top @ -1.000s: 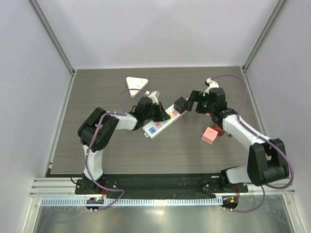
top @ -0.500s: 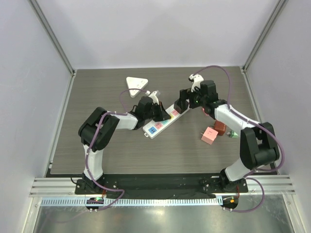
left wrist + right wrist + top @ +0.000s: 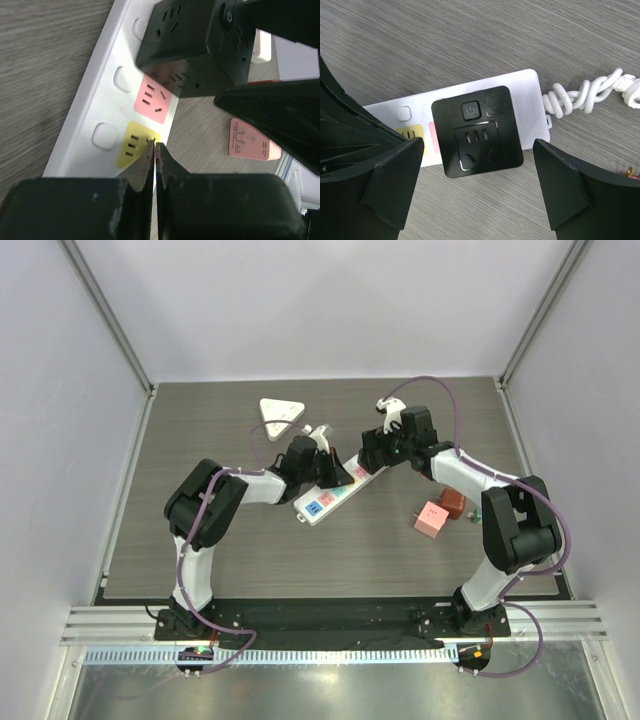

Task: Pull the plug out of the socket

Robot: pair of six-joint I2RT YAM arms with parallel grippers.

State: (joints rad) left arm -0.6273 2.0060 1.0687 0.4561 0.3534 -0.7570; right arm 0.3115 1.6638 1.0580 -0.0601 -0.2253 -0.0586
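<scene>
Your right pincer [image 3: 477,172] is released. Its two fingers are spread wide on either side of the black plug [image 3: 476,131], and a gap shows on both sides, so neither finger touches it. The plug sits seated in the white power strip [image 3: 520,85], near the end where the white coiled cord [image 3: 585,94] leaves, and a power button and a socket face show on its top.

Your left pincer [image 3: 156,150] is clenched with nothing between its fingers. Its tips come down on the strip at the edge of the yellow socket patch [image 3: 131,145], next to a pink patch [image 3: 152,100].

Seen from above, the strip lies diagonally near the middle of the counter [image 3: 400,560], its cord end pointing toward the far right corner. A pink plug [image 3: 431,519] and a dark red one [image 3: 452,502] lie loose near the right edge. A white triangular piece [image 3: 283,416] rests near the far edge.
</scene>
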